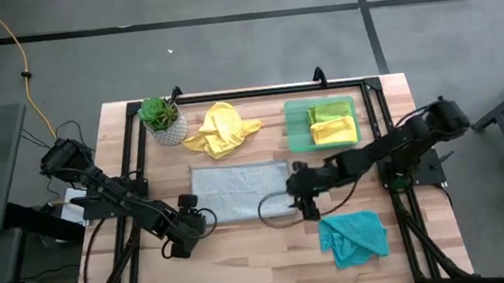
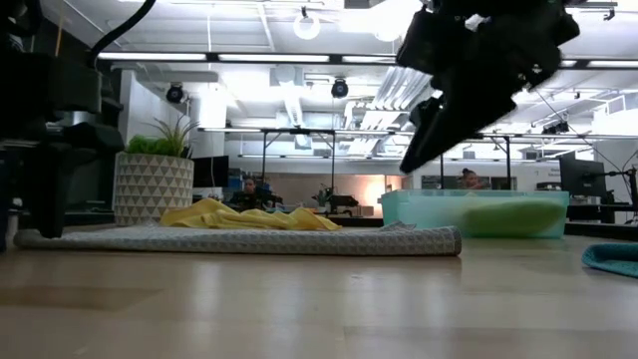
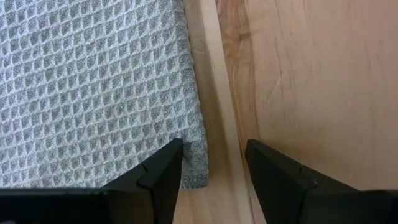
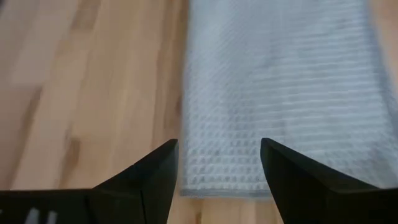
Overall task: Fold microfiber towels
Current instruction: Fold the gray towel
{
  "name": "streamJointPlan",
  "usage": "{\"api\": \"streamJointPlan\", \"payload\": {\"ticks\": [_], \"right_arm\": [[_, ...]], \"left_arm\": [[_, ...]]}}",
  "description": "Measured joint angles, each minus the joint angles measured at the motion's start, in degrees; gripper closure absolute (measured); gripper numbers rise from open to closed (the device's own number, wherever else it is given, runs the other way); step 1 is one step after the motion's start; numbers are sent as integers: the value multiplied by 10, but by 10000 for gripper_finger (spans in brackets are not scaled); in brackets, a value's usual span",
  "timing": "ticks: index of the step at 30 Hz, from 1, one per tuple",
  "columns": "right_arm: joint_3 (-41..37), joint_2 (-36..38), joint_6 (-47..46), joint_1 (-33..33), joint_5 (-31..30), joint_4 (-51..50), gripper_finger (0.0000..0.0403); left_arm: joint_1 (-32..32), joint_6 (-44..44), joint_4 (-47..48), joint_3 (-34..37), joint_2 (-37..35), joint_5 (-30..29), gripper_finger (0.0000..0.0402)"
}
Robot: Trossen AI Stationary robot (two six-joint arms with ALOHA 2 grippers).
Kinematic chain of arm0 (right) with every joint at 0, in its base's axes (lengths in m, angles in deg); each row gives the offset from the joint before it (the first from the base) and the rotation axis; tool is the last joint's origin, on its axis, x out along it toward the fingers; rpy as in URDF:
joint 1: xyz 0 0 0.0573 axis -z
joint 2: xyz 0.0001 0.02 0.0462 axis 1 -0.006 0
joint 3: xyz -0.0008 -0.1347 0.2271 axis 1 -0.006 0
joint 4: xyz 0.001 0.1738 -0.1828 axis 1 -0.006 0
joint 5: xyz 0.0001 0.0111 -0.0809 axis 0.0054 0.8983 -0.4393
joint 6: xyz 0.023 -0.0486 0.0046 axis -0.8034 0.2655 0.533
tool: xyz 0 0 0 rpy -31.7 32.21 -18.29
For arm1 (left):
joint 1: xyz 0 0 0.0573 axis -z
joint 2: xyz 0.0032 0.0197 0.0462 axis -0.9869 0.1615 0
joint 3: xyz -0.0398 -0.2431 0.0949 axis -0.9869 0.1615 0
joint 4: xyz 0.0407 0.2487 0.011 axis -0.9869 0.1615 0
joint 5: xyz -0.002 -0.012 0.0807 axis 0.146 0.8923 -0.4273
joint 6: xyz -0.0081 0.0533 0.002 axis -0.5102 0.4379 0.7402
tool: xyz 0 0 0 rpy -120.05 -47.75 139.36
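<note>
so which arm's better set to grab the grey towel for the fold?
The left. The right pincer is open, but still higher up and moving, by the grey towel's near right corner. The left pincer is open too, but already straddles a corner.

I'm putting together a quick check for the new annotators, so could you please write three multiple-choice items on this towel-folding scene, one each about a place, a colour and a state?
1. Where do the folded towels lie?
A. In the green tray
B. Under the potted plant
C. On the floor

2. What colour is the crumpled towel at the table's near right?
A. Grey
B. Teal
C. Yellow

3. How is the left gripper?
A. Shut on the yellow towel
B. Open at the grey towel's corner
C. Out of view

Answers:
1. A, the green tray holds folded lime and yellow towels.
2. B, the teal towel lies crumpled there.
3. B, the left gripper has its fingers apart at a corner of the flat grey towel.
</note>
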Motion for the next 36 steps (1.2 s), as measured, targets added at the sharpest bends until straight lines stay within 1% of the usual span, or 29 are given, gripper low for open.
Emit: {"api": "streamJointPlan", "payload": {"ticks": [4,9,15,19,23,26,29,32,36], "right_arm": [[40,-56,44,-19,1,-34,182],[66,-102,62,-37,1,-68,182],[67,-132,37,-53,-15,-81,182],[67,-142,43,-66,-17,-80,183],[67,-143,47,-77,-37,-79,192],[67,-143,43,-82,-43,-79,218],[67,-143,19,-82,-43,-79,259],[67,-143,-15,-82,-45,-81,308],[67,-143,-78,-82,-66,-88,380]], "left_arm": [[0,-3,0,0,0,0,229],[0,-1,0,1,0,0,229],[0,-3,0,1,1,9,229],[0,-2,0,1,1,10,229],[0,-3,1,1,1,8,229],[0,-3,0,1,1,0,233],[1,-8,0,1,1,-3,256],[1,-28,-1,1,2,-4,303],[1,-43,-1,1,2,-15,382]]}}
